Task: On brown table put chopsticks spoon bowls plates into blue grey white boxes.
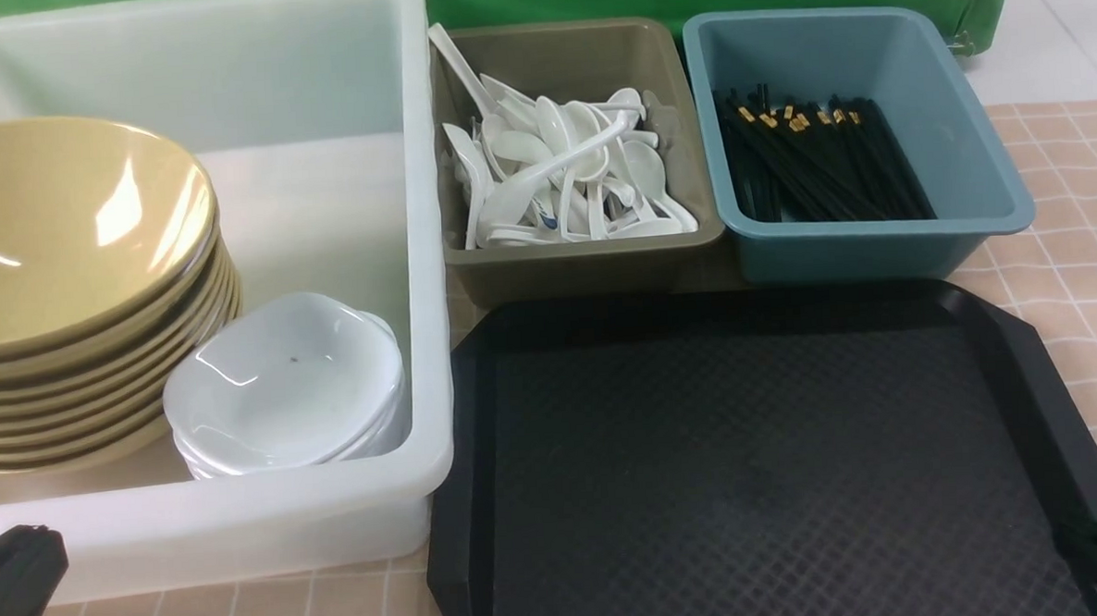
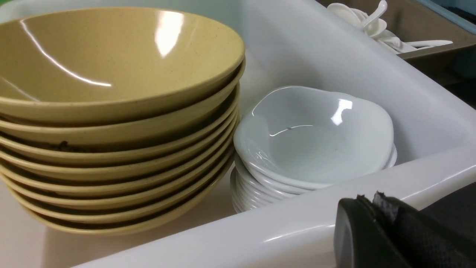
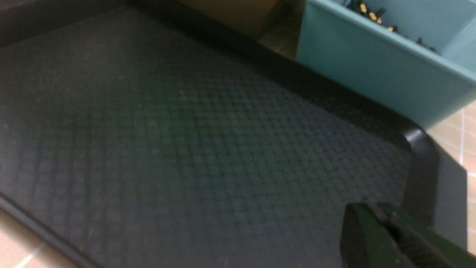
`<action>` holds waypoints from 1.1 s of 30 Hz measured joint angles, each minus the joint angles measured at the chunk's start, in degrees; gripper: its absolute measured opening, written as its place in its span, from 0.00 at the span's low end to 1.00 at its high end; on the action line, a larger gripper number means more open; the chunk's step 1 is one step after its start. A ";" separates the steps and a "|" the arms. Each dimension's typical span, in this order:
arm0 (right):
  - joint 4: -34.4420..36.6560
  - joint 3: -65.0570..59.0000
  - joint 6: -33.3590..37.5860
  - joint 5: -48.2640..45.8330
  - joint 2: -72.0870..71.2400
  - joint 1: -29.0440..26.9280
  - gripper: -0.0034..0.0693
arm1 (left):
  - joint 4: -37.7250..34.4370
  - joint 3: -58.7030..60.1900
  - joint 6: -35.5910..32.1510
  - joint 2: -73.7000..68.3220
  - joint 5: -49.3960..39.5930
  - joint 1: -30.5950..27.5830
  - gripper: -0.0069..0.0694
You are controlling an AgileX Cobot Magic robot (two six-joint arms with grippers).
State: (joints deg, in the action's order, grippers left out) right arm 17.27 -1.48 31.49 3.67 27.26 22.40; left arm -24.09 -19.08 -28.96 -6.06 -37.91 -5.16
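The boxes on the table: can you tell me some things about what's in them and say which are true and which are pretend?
1. The tan bowls are stacked inside the big white box. True.
2. The small white plates sit on the black tray. False: they are stacked in the white box beside the bowls, and nothing shows on the tray.
3. The white spoons are piled in the olive-grey box. True.
4. The black chopsticks lie in the white box. False: they are in the blue box.
5. The right gripper is holding a spoon. False: its fingers are nearly shut, and no spoon shows between them.
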 joint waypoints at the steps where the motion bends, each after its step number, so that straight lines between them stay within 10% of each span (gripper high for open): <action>1: 0.00 0.00 -0.06 -1.07 -0.13 0.00 0.10 | 0.00 0.00 0.00 0.00 0.00 0.00 0.09; 13: -0.37 0.00 -5.36 -7.23 -7.98 -3.68 0.11 | 0.00 0.00 0.00 0.00 0.00 0.00 0.09; 24: -19.11 0.00 -27.88 -19.41 -27.80 -18.24 0.11 | 0.02 0.00 0.00 0.00 -0.05 0.00 0.09; 33: -19.97 -0.06 -29.90 -21.22 -27.93 -25.67 0.13 | 0.02 0.00 0.00 0.00 -0.05 0.00 0.09</action>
State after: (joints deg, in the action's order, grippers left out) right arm -2.69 -1.53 1.59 -17.55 -0.67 -3.26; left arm -24.07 -19.08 -28.96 -6.06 -37.96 -5.16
